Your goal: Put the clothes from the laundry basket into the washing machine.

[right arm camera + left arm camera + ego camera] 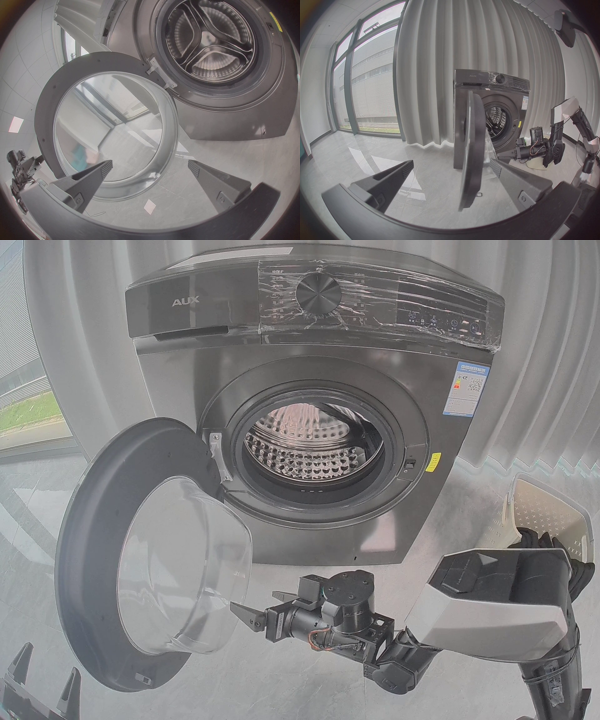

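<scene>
The grey washing machine (312, 427) stands in front of me with its round door (150, 552) swung wide to the left. Its steel drum (306, 446) shows no clothes inside. The white laundry basket (550, 509) sits on the floor at the right, with dark clothes (584, 574) in it, mostly hidden behind my right arm. My right gripper (247, 616) (148, 167) hangs low in front of the machine, open and holding nothing, pointing at the door's glass bowl (112, 131). My left gripper (44, 674) (450, 167) is open and holds nothing, low at the left beside the door's outer edge (470, 150).
The open door takes up the space left of the drum opening. Grey curtains (550, 365) hang behind the machine and a tall window (372, 84) is at the far left. Bare tiled floor (281, 684) lies between me and the machine.
</scene>
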Tool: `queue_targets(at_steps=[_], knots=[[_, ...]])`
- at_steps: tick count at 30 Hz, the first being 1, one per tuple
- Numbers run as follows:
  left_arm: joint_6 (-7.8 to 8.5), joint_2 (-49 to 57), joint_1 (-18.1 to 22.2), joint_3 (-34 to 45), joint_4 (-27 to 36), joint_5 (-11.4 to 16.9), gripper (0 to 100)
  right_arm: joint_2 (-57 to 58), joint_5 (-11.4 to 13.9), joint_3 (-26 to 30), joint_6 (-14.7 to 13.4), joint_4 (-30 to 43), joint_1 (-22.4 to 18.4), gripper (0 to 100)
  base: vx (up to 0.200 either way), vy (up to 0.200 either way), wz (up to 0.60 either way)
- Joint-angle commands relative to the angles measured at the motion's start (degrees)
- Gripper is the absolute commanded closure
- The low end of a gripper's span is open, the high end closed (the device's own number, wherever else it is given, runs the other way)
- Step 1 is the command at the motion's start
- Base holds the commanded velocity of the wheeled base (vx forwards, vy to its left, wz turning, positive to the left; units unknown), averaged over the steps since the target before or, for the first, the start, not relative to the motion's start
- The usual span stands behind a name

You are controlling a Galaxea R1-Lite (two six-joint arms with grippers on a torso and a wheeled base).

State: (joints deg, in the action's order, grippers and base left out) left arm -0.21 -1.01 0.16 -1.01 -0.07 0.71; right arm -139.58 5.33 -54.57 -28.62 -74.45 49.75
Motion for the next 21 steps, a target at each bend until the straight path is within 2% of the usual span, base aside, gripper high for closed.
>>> queue_targets(at_steps=[1,9,18,21], knots=[[-0.06,0.84,0.02,1.01,-0.01,0.00,0,-0.69,-0.05,-0.45,-0.12,-0.17,0.35,0,0.000,0.000,0.00],[-0.06,0.84,0.02,1.01,-0.01,0.08,0,3.09,-0.05,1.57,-0.91,-0.70,-0.44,0,0.000,0.000,0.00],[-0.06,0.84,0.02,1.01,-0.01,0.08,0,1.86,-0.23,1.30,-1.00,-1.75,-0.27,0,0.000,0.000,0.00],[-0.06,0.84,0.02,1.01,-0.01,0.08,0,3.70,-1.37,2.62,-0.91,-1.93,-0.88,0,0.000,0.000,0.00]])
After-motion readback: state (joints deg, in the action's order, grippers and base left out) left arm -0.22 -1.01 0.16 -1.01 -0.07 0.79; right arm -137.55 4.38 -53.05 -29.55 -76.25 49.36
